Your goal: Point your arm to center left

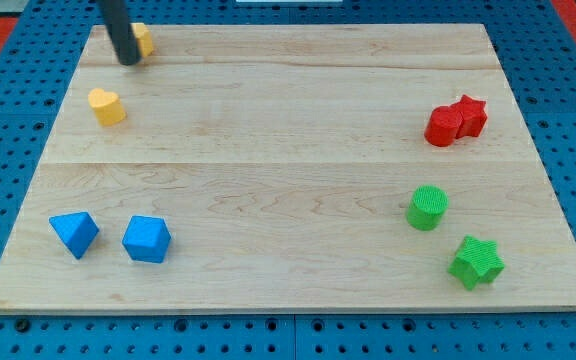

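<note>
My tip (129,60) rests on the wooden board (288,170) near the view's top left corner. A yellow block (144,39) sits just right of and behind the rod, partly hidden by it. A yellow heart-shaped block (107,105) lies a little below and left of the tip. At the view's lower left lie a blue triangular block (74,233) and a blue angular block (147,239).
At the view's right, a red round block (443,126) touches a red star block (469,115). Below them are a green cylinder (427,207) and a green star block (476,262). A blue pegboard (568,100) surrounds the board.
</note>
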